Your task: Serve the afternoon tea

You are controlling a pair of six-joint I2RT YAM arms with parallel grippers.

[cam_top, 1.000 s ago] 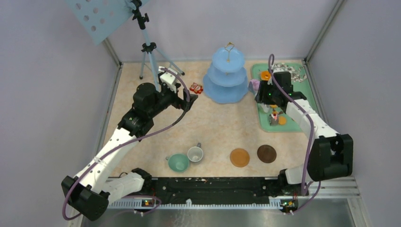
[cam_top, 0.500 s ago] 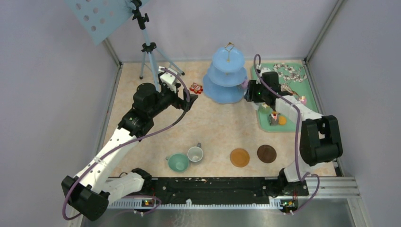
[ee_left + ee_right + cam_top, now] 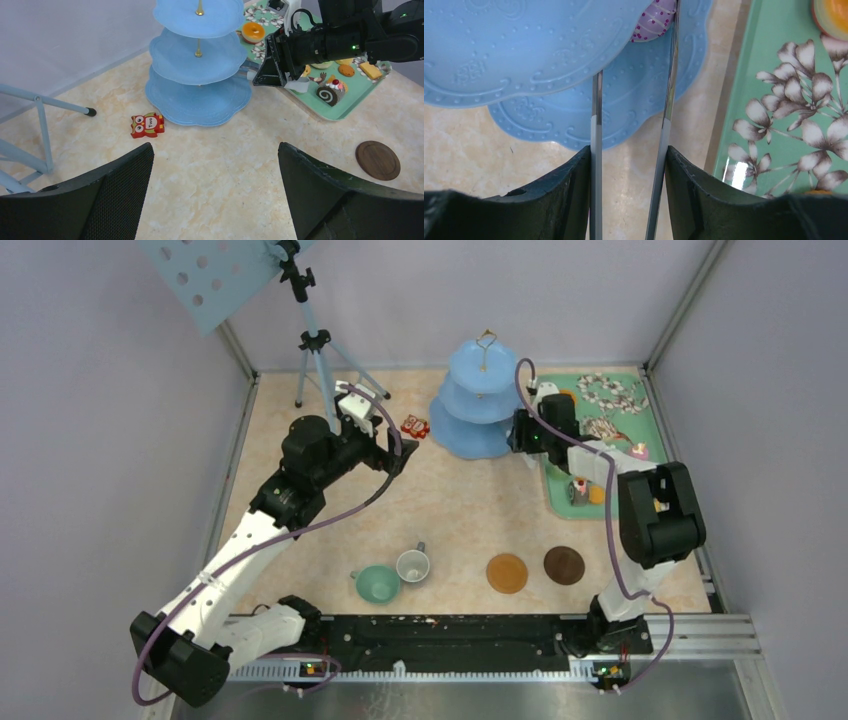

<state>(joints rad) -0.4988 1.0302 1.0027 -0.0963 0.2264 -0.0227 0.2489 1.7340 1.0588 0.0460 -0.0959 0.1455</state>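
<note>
**A:** Which step is in hand?

**B:** Loading the stand, I'd judge. The light-blue three-tier plastic stand (image 3: 478, 400) lies straight ahead of the right gripper (image 3: 629, 165). The green floral tray (image 3: 769, 40) runs along the gripper's right side in the wrist view. That gripper is clamped on a pair of long metal tongs (image 3: 596, 125). Out at their far tips sits a small purple donut with dark sprinkles (image 3: 651, 22), tucked under the middle tier's rim and over the bottom tier.

**A:** And the next move?

**B:** Probably lowering the tips onto the bottom tier, easing the squeeze so the blades spring apart, then backing straight out without catching the rim above.

**A:** The left gripper (image 3: 215, 165)?

**B:** Its fingers stand wide apart, holding nothing, well short of the stand.

**A:** Anything unclear?

**B:** The tong tips run off the top of the wrist view and the rim covers part of the donut. I cannot tell whether it touches the tier. From overhead it is too small to make out.
</note>
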